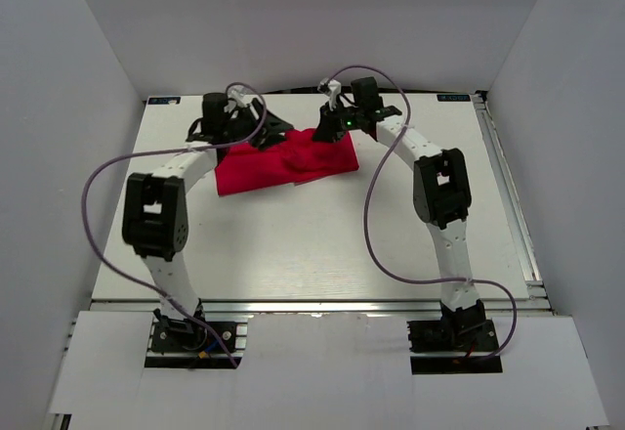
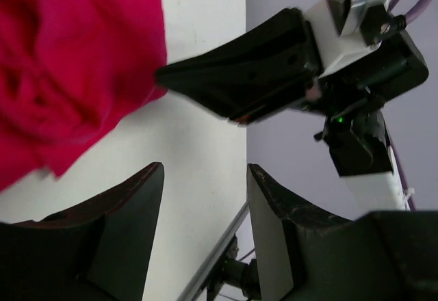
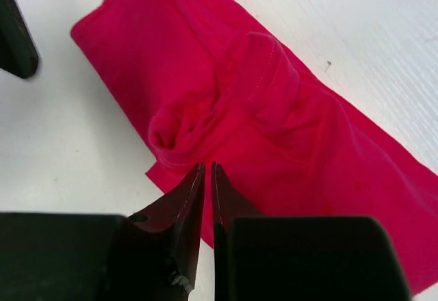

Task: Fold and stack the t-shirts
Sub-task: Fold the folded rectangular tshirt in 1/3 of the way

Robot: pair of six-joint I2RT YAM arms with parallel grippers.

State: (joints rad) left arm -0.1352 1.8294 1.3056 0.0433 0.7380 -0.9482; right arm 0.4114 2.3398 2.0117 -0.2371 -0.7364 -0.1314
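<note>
Top external — K: left to right, please. Left side?

M: The left gripper (image 1: 270, 134) sits above the middle of the t-shirt's far edge. Left wrist view shows its fingers (image 2: 137, 205) spread apart with only bare table (image 2: 205, 14) between them and the cloth just beside.

K: Garment?

M: The red t-shirt lies far-centre on the table, below the two grippers. It is gathered into a rough oblong band, bunched and creased mid-length, with uneven edges.

K: Right side?

M: The right gripper (image 3: 207, 169) is above the t-shirt's far edge, fingers pressed nearly together with a thin slit left. No cloth is caught in them.

K: Progress?

M: Judgement: part-folded. The band wants squaring and probably one more fold. Only one garment is in view, so no stack yet.
</note>
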